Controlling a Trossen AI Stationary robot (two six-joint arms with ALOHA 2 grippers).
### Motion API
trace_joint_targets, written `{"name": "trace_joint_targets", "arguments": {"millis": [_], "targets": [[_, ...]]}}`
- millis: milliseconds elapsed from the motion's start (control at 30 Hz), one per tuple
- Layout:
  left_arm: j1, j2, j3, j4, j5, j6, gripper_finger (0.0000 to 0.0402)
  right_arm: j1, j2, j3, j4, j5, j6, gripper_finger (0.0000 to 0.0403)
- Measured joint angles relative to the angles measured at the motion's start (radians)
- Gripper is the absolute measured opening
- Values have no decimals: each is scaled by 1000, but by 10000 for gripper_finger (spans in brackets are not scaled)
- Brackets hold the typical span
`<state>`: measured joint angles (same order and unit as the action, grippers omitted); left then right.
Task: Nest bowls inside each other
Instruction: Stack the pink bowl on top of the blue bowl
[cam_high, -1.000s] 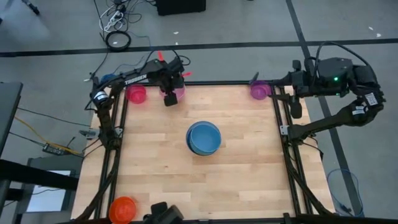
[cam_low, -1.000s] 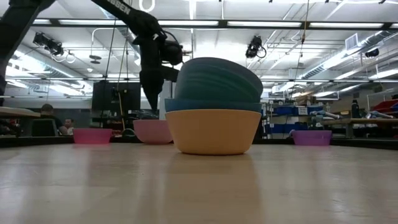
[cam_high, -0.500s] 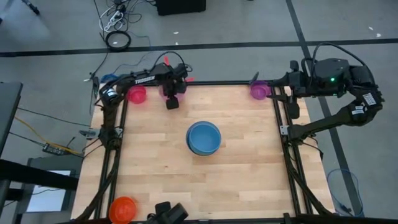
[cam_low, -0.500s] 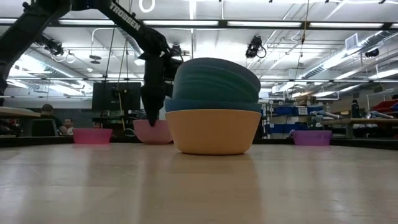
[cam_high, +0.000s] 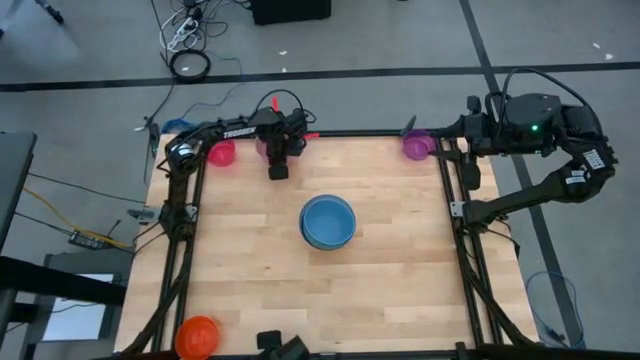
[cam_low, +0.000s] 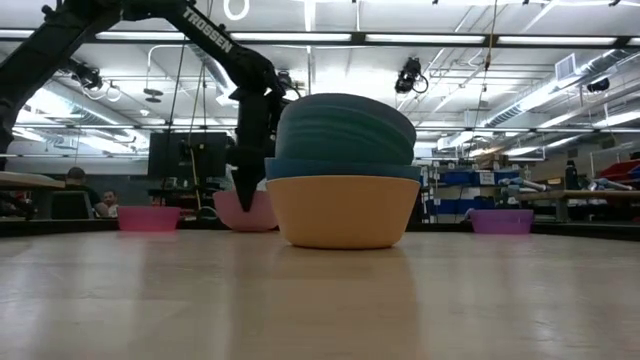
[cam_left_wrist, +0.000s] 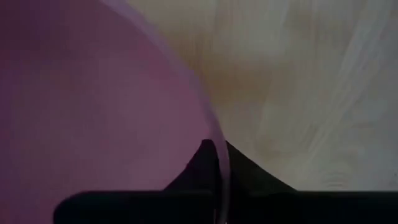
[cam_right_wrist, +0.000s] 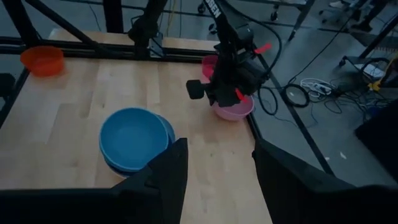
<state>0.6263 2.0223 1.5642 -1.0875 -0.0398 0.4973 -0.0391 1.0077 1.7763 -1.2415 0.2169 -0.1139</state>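
A pink bowl (cam_right_wrist: 237, 111) sits upright on its base at the table's far edge, left of centre. My left gripper (cam_high: 276, 157) points straight down and is shut on its rim; it also shows above the bowl (cam_low: 228, 214) in the low view. A stack of blue bowls (cam_high: 328, 221) rests at the table's middle. A magenta bowl (cam_high: 220, 152) sits at the far left corner, a purple bowl (cam_high: 417, 146) at the far right corner and an orange bowl (cam_high: 197, 335) at the near left corner. My right gripper (cam_right_wrist: 217, 180) hangs open, high over the table's right edge. My left gripper pinches the pink bowl's rim (cam_left_wrist: 217, 140) on the side toward the table's middle. One finger (cam_left_wrist: 202, 163) is inside the bowl and the other (cam_left_wrist: 245, 171) outside it. The fingers come from above, pointing down. The bowl stands on the table.
A black frame (cam_high: 450, 205) runs round the wooden tabletop. Bare wood lies between the blue stack and each corner bowl. Cables lie on the floor beyond the far edge. People sit in the room far behind the table.
My left gripper has sunk down onto the pink bowl's rim; it was above the bowl a second ago. The bowl has stayed in place.
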Motion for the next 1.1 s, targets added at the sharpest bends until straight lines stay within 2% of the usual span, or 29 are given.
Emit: {"name": "trace_joint_targets", "arguments": {"millis": [133, 433, 667, 833, 967, 1100], "targets": [[-42, -13, 30, -54, -8, -7, 6, 0, 0, 0, 2, 5, 5, 171], [-217, -37, 325, -274, -38, -55, 4, 0, 0, 0, 10, 24, 9, 171], [-433, -39, 526, -381, 60, -125, 4, 0, 0, 0, 11, 24, 16, 171], [-597, -40, 547, -371, 153, -202, 4, 0, 0, 0, 14, 25, 16, 171], [-703, -38, 539, -342, 157, -273, 3, 0, 0, 0, 16, 25, 16, 168], [-759, -33, 539, -272, 167, -315, 3, 0, 0, 0, 33, 25, 16, 167]]}}
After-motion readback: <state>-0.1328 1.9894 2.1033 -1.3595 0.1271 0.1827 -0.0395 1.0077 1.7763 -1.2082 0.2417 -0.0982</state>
